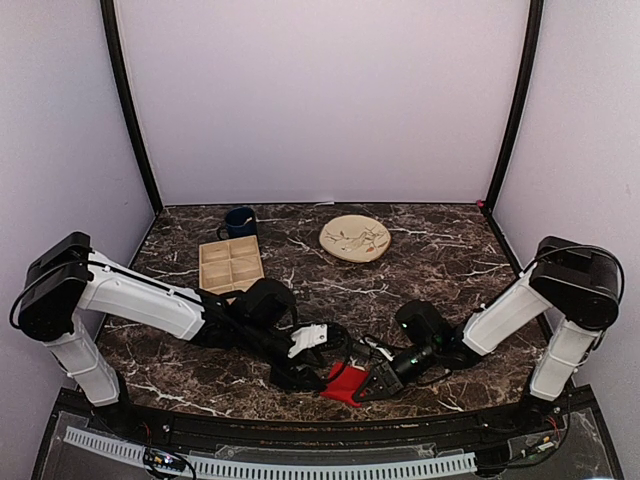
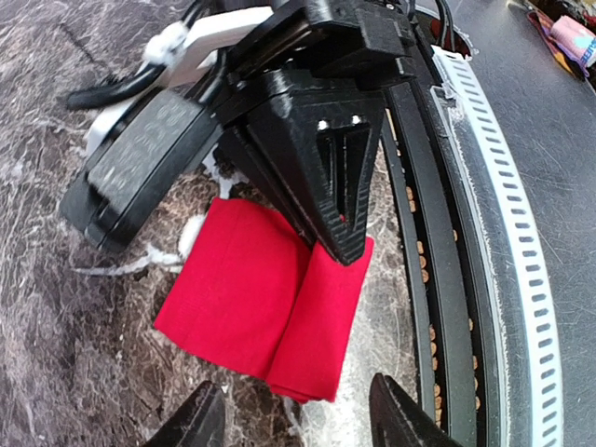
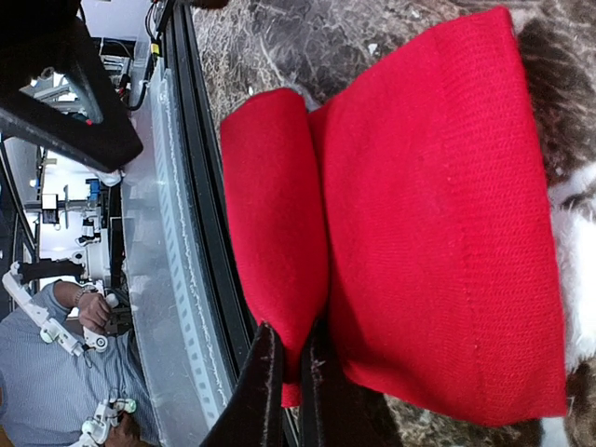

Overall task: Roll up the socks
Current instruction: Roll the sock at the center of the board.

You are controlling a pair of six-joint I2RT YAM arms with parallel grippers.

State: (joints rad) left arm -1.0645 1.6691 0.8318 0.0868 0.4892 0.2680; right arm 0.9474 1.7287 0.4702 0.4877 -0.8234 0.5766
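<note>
The red socks (image 1: 347,383) lie folded flat on the marble near the table's front edge, with one long edge turned over into a narrow roll (image 3: 275,214). My right gripper (image 3: 293,377) is shut, pinching the end of that rolled edge between its fingers. In the left wrist view the socks (image 2: 251,289) spread out below the right gripper's black finger (image 2: 340,196). My left gripper (image 2: 298,419) is open just short of the socks' near end, nothing between its fingertips (image 2: 400,414). From above, the left gripper (image 1: 303,376) sits left of the socks and the right gripper (image 1: 376,385) right of them.
A wooden compartment tray (image 1: 231,264), a dark blue mug (image 1: 240,221) and a beige plate (image 1: 355,238) stand farther back. The black front rail (image 2: 438,279) and a white perforated strip (image 2: 521,279) run right beside the socks.
</note>
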